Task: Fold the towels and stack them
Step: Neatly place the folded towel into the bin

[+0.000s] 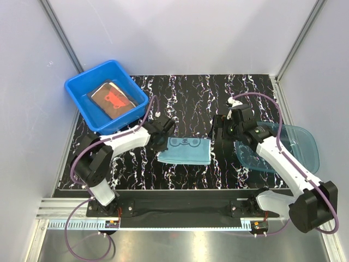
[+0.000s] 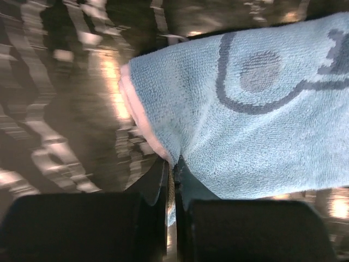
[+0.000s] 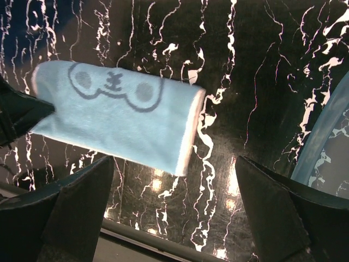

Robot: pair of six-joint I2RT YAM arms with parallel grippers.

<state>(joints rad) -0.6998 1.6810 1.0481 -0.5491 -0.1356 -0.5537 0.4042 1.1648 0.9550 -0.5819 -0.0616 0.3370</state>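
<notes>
Lying folded at the middle of the worktop (image 1: 245,87), the light blue towel (image 1: 184,150) has its left edge pinched in the closed left tool (image 2: 170,174), while the right tool (image 3: 173,164) hangs wide open and empty just to its right; a brown towel (image 1: 112,98) with red print sits in the blue tub (image 1: 82,82) at the far left.

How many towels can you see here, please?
2: a light blue towel mid-table, held by the left tool; a dark red-printed towel in the blue tub. Others may hide beneath it.

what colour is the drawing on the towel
Dark grey-blue, on the light blue cloth towel; right wrist view.
</notes>
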